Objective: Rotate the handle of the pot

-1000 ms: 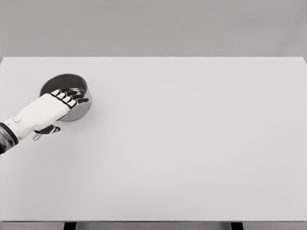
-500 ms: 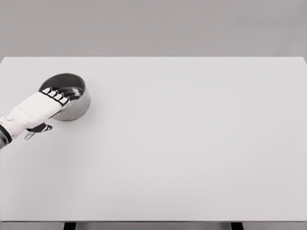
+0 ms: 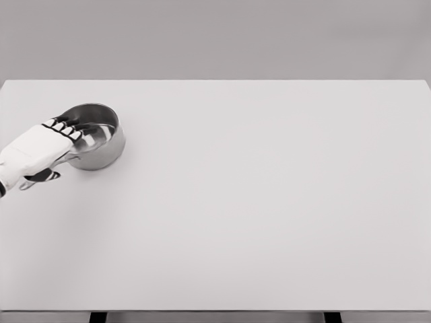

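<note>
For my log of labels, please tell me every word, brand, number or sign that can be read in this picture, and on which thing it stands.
None: no readable text anywhere in the head view.
Pot: plain metal, no brand or marking visible.
Left hand: white shell with dark joints, no lettering; it partly hides the pot's near-left side, so anything there cannot be seen.
Table: plain white, no label.

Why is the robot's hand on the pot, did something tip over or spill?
Nothing spilled. The pot stands upright on the table. The left hand lies over its near-left rim, hiding most of the handle.
</note>
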Robot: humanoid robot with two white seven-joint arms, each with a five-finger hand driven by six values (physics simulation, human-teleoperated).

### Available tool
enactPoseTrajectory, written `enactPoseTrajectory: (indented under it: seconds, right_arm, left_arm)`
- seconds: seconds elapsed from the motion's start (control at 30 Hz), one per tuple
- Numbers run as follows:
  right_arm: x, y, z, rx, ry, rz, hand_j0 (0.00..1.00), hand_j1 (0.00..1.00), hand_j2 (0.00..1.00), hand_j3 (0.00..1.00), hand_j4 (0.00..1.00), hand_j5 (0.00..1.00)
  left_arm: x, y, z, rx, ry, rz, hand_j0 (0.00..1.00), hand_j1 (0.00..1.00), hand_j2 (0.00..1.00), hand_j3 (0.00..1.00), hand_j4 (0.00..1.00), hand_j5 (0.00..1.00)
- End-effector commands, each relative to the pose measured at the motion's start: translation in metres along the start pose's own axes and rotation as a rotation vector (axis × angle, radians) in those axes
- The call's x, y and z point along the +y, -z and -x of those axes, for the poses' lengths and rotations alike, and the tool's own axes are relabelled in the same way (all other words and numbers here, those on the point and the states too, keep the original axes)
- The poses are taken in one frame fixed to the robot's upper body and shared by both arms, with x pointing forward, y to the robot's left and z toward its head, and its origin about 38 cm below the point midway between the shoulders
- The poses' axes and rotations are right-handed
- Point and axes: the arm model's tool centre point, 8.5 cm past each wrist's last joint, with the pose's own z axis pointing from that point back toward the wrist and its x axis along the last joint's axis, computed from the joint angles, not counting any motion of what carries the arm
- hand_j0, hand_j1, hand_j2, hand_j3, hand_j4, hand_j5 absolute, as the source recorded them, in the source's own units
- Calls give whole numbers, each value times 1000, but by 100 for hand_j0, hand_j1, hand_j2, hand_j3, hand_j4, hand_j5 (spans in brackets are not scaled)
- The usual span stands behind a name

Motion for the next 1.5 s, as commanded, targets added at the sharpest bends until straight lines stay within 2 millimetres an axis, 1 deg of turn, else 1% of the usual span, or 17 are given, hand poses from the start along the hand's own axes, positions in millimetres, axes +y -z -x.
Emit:
enactPoseTrajectory:
  seconds: [0.0, 0.13, 0.4, 0.53, 0.77, 0.93, 1.07, 1.13, 1.43, 1.47]
  right_arm:
    - [0, 0, 0, 0, 0, 0, 100, 100, 100, 100, 100, 100]
    - [0, 0, 0, 0, 0, 0, 100, 100, 100, 100, 100, 100]
    - [0, 0, 0, 0, 0, 0, 100, 100, 100, 100, 100, 100]
    - [0, 0, 0, 0, 0, 0, 100, 100, 100, 100, 100, 100]
    - [0, 0, 0, 0, 0, 0, 100, 100, 100, 100, 100, 100]
    - [0, 0, 0, 0, 0, 0, 100, 100, 100, 100, 100, 100]
    - [0, 0, 0, 0, 0, 0, 100, 100, 100, 100, 100, 100]
    - [0, 0, 0, 0, 0, 0, 100, 100, 100, 100, 100, 100]
    - [0, 0, 0, 0, 0, 0, 100, 100, 100, 100, 100, 100]
    - [0, 0, 0, -1, -1, 0, 100, 100, 100, 100, 100, 100]
  left_arm:
    - [-2, -1, 6, 18, -5, 8, 100, 100, 100, 100, 100, 100]
    - [-4, -1, 8, 24, -7, 14, 100, 100, 100, 100, 100, 100]
    - [-7, -1, 21, 58, -18, 24, 100, 100, 100, 100, 100, 100]
    - [-4, -6, 32, 89, -15, 18, 100, 100, 100, 100, 100, 100]
    - [-10, -8, 46, 127, -34, 32, 100, 100, 100, 100, 100, 100]
    - [-11, -7, 55, 150, -43, 36, 100, 100, 100, 100, 100, 100]
    - [-7, -5, 61, 163, -46, 26, 100, 100, 100, 100, 100, 100]
    - [-6, -4, 67, 178, -53, 26, 100, 100, 100, 100, 100, 100]
    - [-12, -1, 83, 216, -80, 41, 100, 100, 100, 100, 100, 100]
    - [-11, 0, 84, 219, -80, 38, 100, 100, 100, 100, 100, 100]
